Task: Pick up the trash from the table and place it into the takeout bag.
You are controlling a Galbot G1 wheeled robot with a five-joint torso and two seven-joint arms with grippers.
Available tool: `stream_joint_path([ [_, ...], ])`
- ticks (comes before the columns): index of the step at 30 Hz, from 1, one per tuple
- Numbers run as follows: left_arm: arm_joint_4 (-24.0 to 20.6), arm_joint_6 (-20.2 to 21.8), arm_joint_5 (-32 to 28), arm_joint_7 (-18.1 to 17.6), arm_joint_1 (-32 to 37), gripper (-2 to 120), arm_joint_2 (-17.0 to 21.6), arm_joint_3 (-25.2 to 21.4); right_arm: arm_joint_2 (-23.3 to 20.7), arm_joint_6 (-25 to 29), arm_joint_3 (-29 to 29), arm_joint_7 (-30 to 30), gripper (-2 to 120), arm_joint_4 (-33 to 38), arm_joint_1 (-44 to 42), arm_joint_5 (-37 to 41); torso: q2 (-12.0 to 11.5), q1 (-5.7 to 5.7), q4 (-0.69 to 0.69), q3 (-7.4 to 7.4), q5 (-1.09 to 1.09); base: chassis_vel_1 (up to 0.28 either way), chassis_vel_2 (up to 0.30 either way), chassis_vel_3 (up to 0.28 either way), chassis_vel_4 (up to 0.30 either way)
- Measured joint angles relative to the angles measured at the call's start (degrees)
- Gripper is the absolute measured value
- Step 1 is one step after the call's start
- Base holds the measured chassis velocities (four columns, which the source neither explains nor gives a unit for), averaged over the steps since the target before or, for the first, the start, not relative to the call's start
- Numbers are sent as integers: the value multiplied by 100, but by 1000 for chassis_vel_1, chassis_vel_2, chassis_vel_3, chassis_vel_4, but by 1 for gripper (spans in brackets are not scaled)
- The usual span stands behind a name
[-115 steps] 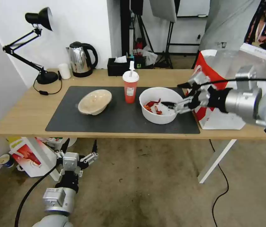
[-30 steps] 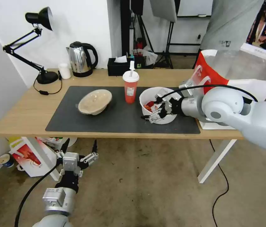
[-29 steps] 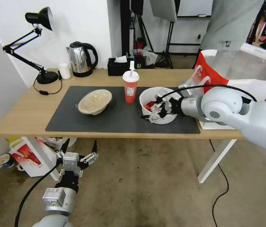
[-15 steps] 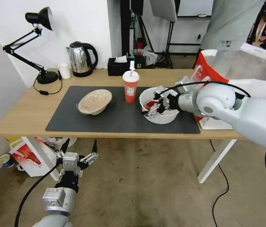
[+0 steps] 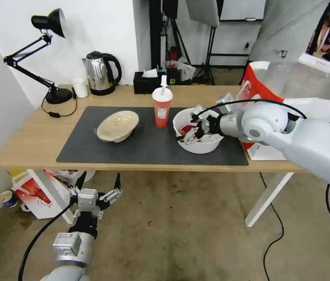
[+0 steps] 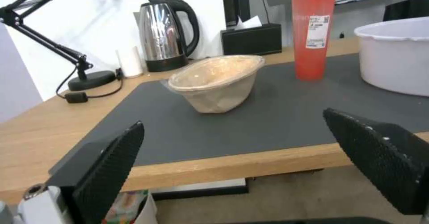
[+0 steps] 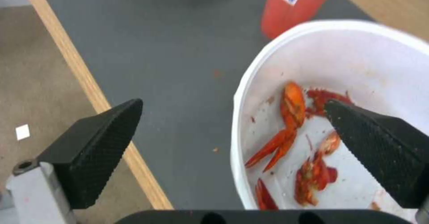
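Observation:
The wide white bowl (image 5: 200,147) with red food scraps (image 7: 290,117) stands on the dark mat (image 5: 141,144) of the table (image 5: 28,144). My right gripper (image 5: 190,130) is open and straddles the bowl's near-left rim, one finger over the mat and one above the scraps; the right gripper (image 7: 233,104) holds nothing. The red lidded cup (image 5: 161,109) stands just left of the bowl, and the beige bowl (image 5: 118,125) lies farther left. The takeout bag (image 5: 258,89) stands open at the table's right end. My left gripper (image 5: 96,195) hangs open in front of the table's front edge.
Along the back edge stand a black desk lamp (image 5: 51,23), a kettle (image 5: 100,74), a small white cup (image 5: 80,88) and a black tissue box (image 5: 147,82). A smaller red-and-white bag (image 5: 36,193) sits on the floor under the table's left end. A white leg (image 5: 268,195) slants down at the right.
My right gripper swung from the bowl's right side round to its front, then shifted back over the near-left rim. The left arm has not moved.

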Motion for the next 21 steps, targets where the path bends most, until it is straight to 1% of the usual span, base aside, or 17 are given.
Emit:
stream_joint_path([
  [4,0,0,0,0,0,100,0,0,19,0,-166,36,100,-124,88,38,0,0,0,0,-1,0,0,0,0],
  [12,0,0,0,0,0,100,0,0,133,0,-175,92,100,-380,5,-56,0,0,0,0,-1,0,0,0,0],
  [21,0,0,0,0,0,100,0,0,232,-1,-205,141,100,-434,-56,-83,0,0,0,0,-1,0,0,0,0],
])
